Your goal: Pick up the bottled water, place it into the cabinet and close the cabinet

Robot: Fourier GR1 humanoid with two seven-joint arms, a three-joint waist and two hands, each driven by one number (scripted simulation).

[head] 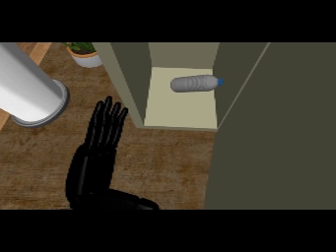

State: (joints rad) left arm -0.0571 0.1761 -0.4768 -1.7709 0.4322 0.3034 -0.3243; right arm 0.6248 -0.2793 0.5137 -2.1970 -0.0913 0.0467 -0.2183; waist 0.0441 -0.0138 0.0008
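We see the bottled water (193, 83) lying sideways inside the cabinet (181, 106), its blue cap pointing right. It looks round and ribbed. Our left hand (101, 142) is flat, fingers straight, holding nothing.

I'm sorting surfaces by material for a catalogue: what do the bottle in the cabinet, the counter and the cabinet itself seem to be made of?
The bottle looks like greyish translucent plastic with a blue cap, lying on its side. The counter looks like brown wood with a matte, mottled grain. The cabinet looks like flat olive-grey painted board, with no grain or shine; its inner shelf is paler cream. All are guesses from colour and texture only.
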